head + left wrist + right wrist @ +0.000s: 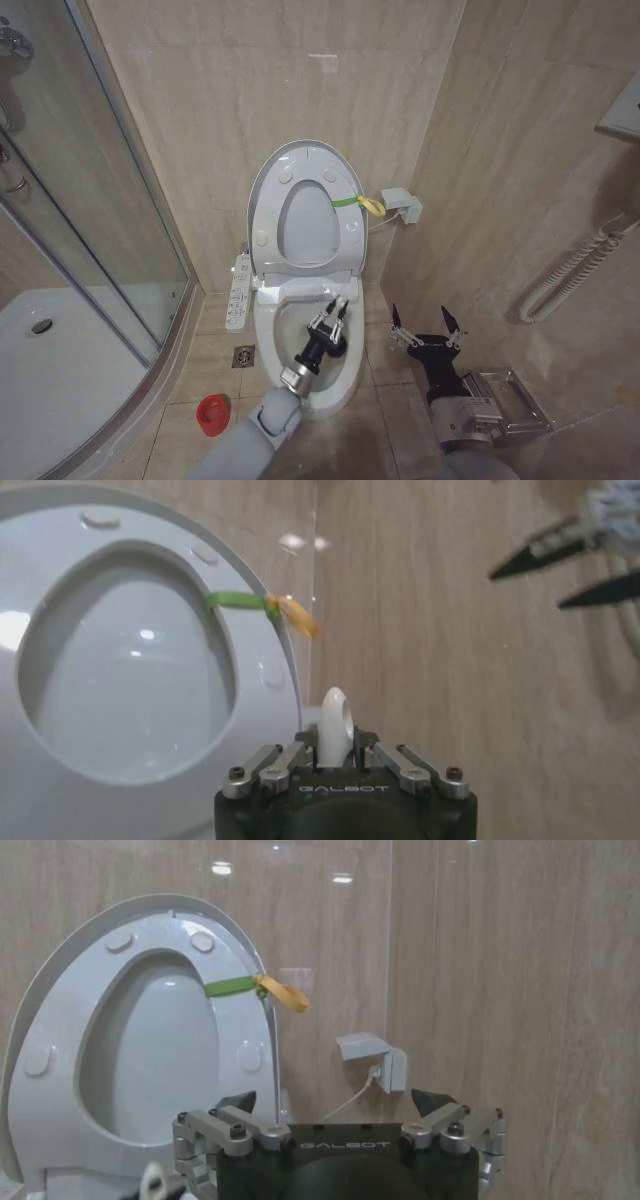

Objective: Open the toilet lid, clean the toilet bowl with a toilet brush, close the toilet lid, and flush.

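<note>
Currently, stage: scrubbing appears to be under way, judging by the raised lid and the arm over the basin.
Toilet lid [300,215]: up, leaning on the wall with the ring seat raised against it; a green-yellow band [346,201] is tied at its edge. Opening looks done.
Toilet bowl [285,330]: uncovered, with the left arm reaching over it.
Left claw [331,322]: hangs over the bowl, clenched around a thin white handle.
Toilet brush [333,731]: its handle end stands up between the left claw's jaws in the left wrist view; the bristle head is hidden, probably down in the bowl.
Red cup holder [212,413]: on the floor near the shower tray [60,375], apart from the toilet.
Right claw [426,327]: released, jaws spread, idle beside the bowl on the robot's right.
Left to do: finish the scrub, return the brush, lower the lid, flush.
</note>
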{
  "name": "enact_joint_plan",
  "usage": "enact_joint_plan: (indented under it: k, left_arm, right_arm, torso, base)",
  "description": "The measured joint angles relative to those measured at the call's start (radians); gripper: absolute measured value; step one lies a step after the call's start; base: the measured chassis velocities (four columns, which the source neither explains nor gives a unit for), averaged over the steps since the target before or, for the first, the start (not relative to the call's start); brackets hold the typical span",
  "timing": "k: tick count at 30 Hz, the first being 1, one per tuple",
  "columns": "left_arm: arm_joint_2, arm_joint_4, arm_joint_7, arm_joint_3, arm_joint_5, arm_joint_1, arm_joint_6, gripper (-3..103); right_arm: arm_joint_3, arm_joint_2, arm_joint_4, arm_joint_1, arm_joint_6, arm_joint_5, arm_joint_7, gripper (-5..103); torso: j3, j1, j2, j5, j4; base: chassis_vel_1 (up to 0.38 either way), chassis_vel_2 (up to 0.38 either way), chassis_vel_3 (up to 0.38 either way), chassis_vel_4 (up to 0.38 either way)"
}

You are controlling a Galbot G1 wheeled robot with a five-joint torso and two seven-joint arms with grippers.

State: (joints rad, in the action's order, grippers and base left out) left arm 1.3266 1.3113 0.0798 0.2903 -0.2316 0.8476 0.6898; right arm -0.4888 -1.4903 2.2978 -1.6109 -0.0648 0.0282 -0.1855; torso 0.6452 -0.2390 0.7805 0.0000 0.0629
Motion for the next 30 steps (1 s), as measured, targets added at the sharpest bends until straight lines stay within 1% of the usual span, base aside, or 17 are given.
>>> enact_joint_plan:
  k: [5, 7, 9, 13, 16, 21, 25, 29, 30]
  left_arm:
    - [-0.008, -0.058, -0.003, 0.016, 0.011, 0.012, 0.015, 23]
    - [-0.009, -0.078, -0.005, 0.011, 0.011, 0.010, 0.019, 23]
    - [-0.008, -0.106, -0.005, -0.016, 0.013, -0.005, 0.028, 23]
    - [-0.015, -0.085, -0.004, -0.036, 0.012, -0.030, 0.025, 22]
    - [-0.012, -0.044, 0.005, -0.052, 0.010, -0.055, 0.017, 22]
    - [-0.001, -0.010, 0.014, -0.041, 0.010, -0.046, 0.007, 22]
    - [0.006, -0.017, 0.012, -0.029, 0.011, -0.032, 0.010, 22]
    - [0.026, -0.081, 0.000, -0.023, 0.016, -0.018, 0.038, 22]
    - [0.026, -0.081, 0.000, -0.023, 0.016, -0.018, 0.038, 22]
  right_arm:
    - [0.000, 0.000, 0.000, 0.000, 0.000, 0.000, 0.000, 100]
    - [0.000, 0.000, 0.000, 0.000, 0.000, 0.000, 0.000, 100]
    - [0.000, 0.000, 0.000, 0.000, 0.000, 0.000, 0.000, 100]
    - [0.000, 0.000, 0.000, 0.000, 0.000, 0.000, 0.000, 100]
    - [0.000, 0.000, 0.000, 0.000, 0.000, 0.000, 0.000, 100]
    - [0.000, 0.000, 0.000, 0.000, 0.000, 0.000, 0.000, 100]
    - [0.000, 0.000, 0.000, 0.000, 0.000, 0.000, 0.000, 100]
    - [0.000, 0.000, 0.000, 0.000, 0.000, 0.000, 0.000, 100]
    - [0.000, 0.000, 0.000, 0.000, 0.000, 0.000, 0.000, 100]
  torso:
    - [0.000, 0.000, 0.000, 0.0000, -0.0001]
    - [0.000, 0.000, 0.000, -0.0001, 0.0000]
    - [0.000, 0.000, 0.000, 0.0000, 0.0000]
    - [0.000, 0.000, 0.000, -0.0001, 0.0000]
    - [0.000, 0.000, 0.000, 0.0000, 0.0002]
    - [0.000, 0.000, 0.000, 0.0000, 0.0001]
    - [0.000, 0.000, 0.000, 0.0000, 0.0000]
    - [0.000, 0.000, 0.000, 0.0000, 0.0000]
    - [0.000, 0.000, 0.000, 0.0000, 0.0000]
  base:
    - [0.000, 0.000, 0.000, 0.000]
    - [0.000, 0.000, 0.000, 0.000]
    - [0.000, 0.000, 0.000, 0.000]
    - [0.000, 0.000, 0.000, 0.000]
    - [0.000, 0.000, 0.000, 0.000]
    - [0.000, 0.000, 0.000, 0.000]
    - [0.000, 0.000, 0.000, 0.000]
    - [0.000, 0.000, 0.000, 0.000]
    - [0.000, 0.000, 0.000, 0.000]
